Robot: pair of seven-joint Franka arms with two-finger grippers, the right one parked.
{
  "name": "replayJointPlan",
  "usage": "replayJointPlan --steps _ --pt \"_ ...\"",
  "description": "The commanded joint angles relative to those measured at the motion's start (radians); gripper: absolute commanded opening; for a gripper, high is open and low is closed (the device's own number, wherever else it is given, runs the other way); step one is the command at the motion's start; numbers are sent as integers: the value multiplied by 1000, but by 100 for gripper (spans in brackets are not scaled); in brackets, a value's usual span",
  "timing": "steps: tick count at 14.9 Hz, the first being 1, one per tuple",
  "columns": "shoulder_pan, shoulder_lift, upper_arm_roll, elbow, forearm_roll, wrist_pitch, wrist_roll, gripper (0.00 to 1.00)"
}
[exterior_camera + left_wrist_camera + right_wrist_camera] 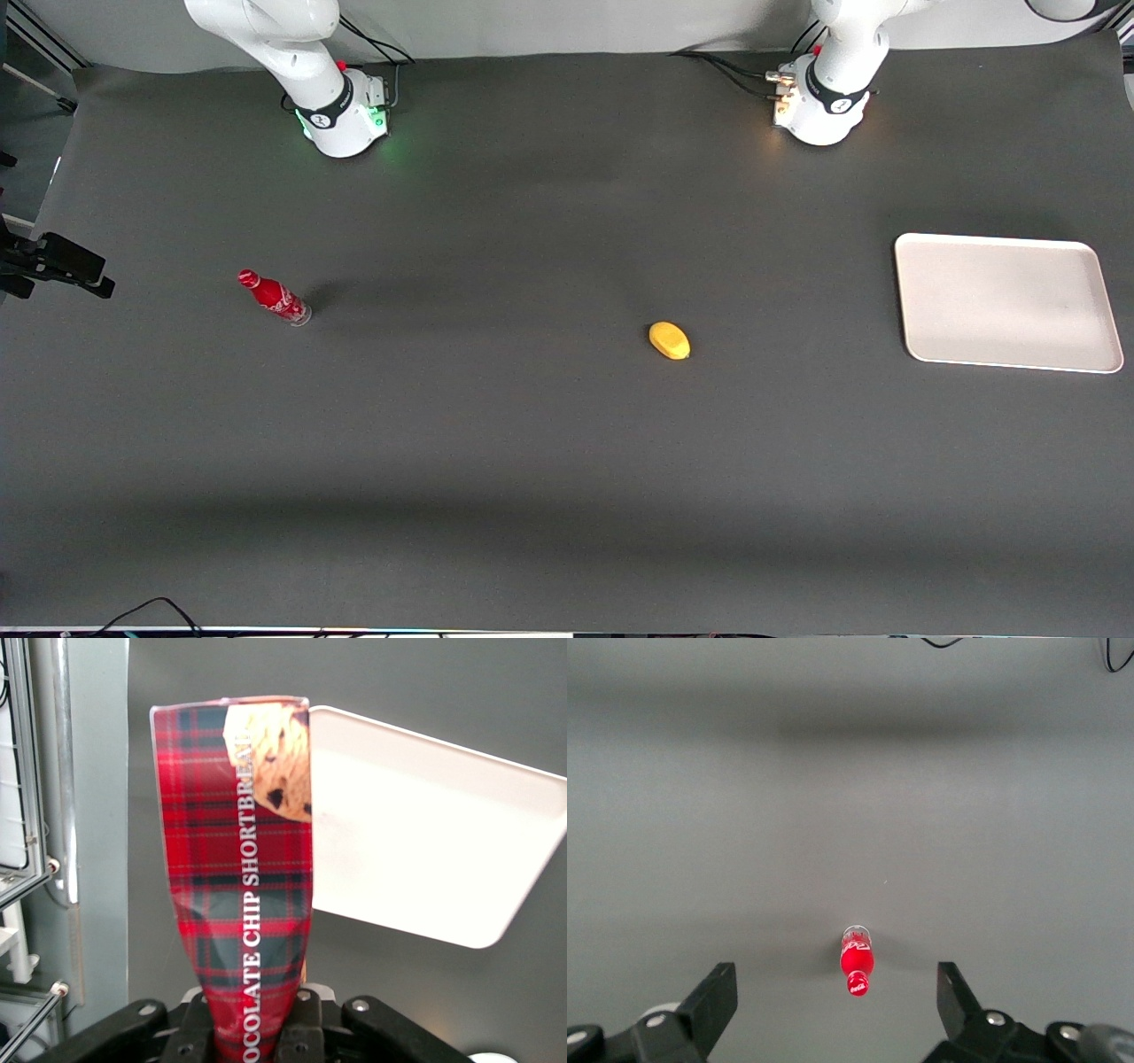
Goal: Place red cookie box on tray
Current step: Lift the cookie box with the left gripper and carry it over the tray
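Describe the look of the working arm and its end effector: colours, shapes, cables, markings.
The working arm has glossy white rounded shells, with a black band bearing a white emblem above its round white base. Black cables and metal connectors plug into the base, which glows warm amber. Its end effector, seen from the wrist camera, is matte black with angular housings and silver screw heads.

My front camera looks down on the whole counter [532, 461]; my left wrist camera sits close above the gripper [257, 1041], sharing the tray [1005, 301].

The tray [1006, 302] lies bare at the working arm's end of the bench [532, 461]; the gripper is out of view.
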Motion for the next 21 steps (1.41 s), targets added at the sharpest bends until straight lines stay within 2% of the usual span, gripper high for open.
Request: replayJointPlan --steps 1,6,11,14,19,20,21 --pt "-55 -163 -49 -362 9 230 15 0" --pt "-55 -146 -121 -581 9 551 133 0" --pt "-49 -45 -133 -639 -14 767 217 0" --pt "-44 3 -133 -658 -98 837 286 0" --pt "-43 23 -138 -685 -117 889 299 0" --pt "-44 27 -147 -679 -124 889 300 59" --pt "-44 29 -155 -681 -128 889 302 100"
